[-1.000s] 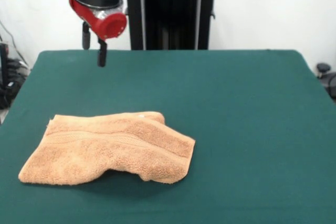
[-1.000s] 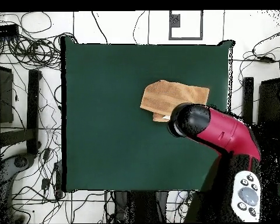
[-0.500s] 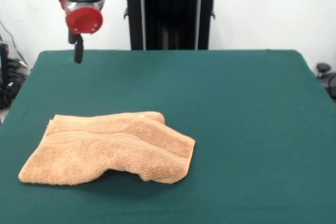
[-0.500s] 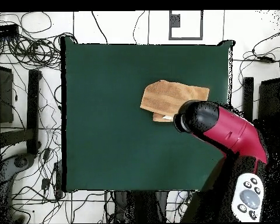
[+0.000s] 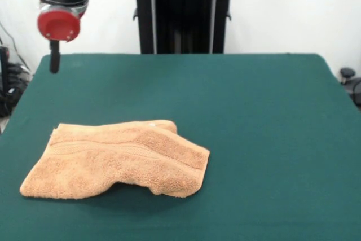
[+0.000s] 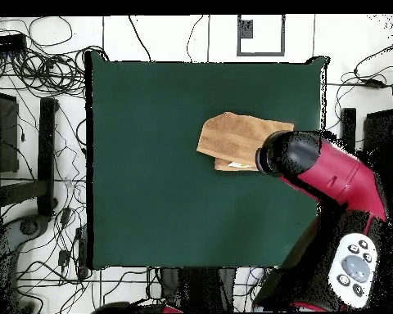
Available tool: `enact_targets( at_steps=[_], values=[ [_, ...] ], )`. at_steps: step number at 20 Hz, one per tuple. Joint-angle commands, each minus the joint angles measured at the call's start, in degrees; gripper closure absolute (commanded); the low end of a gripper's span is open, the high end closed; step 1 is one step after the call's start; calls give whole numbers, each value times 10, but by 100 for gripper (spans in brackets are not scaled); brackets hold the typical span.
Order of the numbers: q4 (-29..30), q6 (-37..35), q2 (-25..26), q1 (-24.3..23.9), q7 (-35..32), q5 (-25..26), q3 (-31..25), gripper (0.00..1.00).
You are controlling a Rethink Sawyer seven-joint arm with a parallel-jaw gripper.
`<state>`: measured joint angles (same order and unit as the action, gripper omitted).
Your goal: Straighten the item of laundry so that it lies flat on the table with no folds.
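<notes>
Front view: towel (image 5: pixel 115 159) lay on the table (image 5: pixel 254 117), near-left part, well apart from the right edge. Gripper (image 5: pixel 54 60) hung above the towel's left end, apart from it. Pedestal (image 5: pixel 183 12) stood behind the far edge. Overhead view: arm (image 6: pixel 327 176) covered the towel's one end.

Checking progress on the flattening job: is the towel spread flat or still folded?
Still folded. The towel has one layer doubled over another, its right part humped above the table.
</notes>
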<state>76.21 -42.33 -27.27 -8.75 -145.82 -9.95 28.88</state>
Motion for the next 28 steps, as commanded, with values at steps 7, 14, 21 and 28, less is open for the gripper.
enact_targets(
  at_steps=[7,14,21,28],
  values=[
    [-27,25,83,-59,-86,-38,-42,0],
    [-11,55,64,-90,-47,-16,-43,0],
    [-45,19,62,-136,-18,-13,-47,0],
    [-92,-30,47,-170,52,16,-48,0]
  ],
)
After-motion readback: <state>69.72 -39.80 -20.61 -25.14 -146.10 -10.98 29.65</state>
